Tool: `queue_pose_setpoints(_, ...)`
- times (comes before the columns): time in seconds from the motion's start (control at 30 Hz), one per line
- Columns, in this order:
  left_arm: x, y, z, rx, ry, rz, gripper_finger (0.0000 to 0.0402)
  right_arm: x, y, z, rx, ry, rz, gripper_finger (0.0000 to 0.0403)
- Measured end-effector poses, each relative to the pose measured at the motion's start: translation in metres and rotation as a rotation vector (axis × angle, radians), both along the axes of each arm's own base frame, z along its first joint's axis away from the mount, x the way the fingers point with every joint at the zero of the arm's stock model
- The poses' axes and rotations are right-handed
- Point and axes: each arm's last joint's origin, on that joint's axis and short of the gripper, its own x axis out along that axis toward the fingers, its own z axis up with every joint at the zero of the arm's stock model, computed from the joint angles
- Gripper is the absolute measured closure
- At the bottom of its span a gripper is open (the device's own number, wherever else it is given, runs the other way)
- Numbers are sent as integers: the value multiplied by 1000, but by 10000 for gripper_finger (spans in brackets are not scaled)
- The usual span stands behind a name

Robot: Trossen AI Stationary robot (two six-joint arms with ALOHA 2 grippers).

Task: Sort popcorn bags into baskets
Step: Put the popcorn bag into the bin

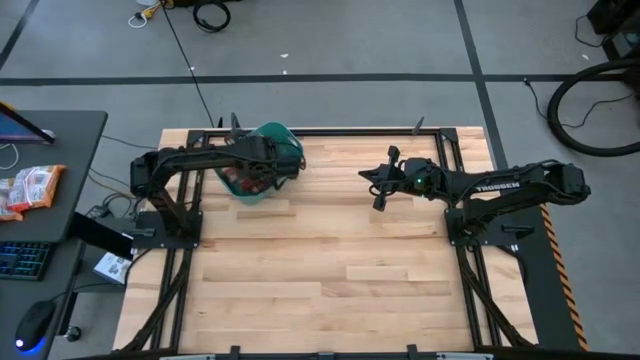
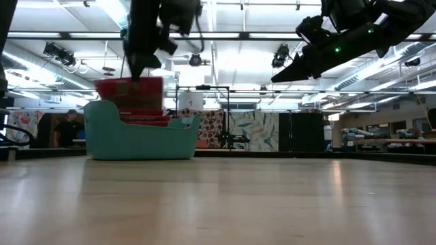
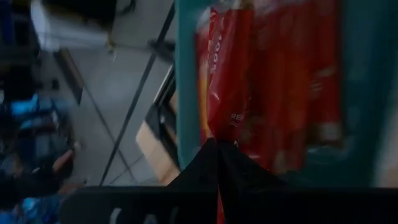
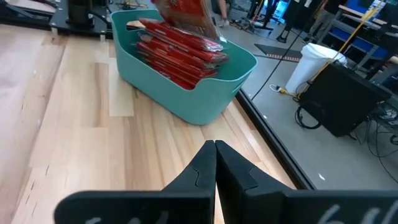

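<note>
**Workshop floor, desk and lit ceiling around a wooden table**

A pale butcher-block wooden tabletop [image 1: 330,260] sits on a grey concrete floor [image 1: 330,40] crossed by dark lines and loose black cables [image 1: 585,100]. Beside it stands a dark grey desk [image 1: 45,200]. Across the room, bright ceiling light strips [image 2: 225,75] shine above a leaf-patterned wall panel [image 2: 252,129]. A white cylindrical bin [image 4: 309,62] stands on the floor.

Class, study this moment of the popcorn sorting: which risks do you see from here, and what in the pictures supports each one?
1. The left gripper holds a popcorn bag by its top edge above the teal basket; released badly, it may land propped on the rim.
2. The stacked bags already reach the rim, so another may slide off.
3. The left arm hangs close over the light basket and might nudge it.
</note>
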Motion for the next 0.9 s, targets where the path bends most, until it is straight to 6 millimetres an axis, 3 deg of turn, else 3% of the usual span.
queue_pose_setpoints(0.5, -12, 38, -27, -75, -13, 114, 398, 1, 1, 2, 9, -24, 37, 395)
queue_pose_setpoints(0.77, -9, 39, -29, -137, -42, 89, 392, 1, 1, 2, 9, -24, 41, 395)
queue_pose_setpoints(0.9, -7, 37, -29, -136, -43, 80, 361, 1, 1, 2, 8, -24, 41, 395)
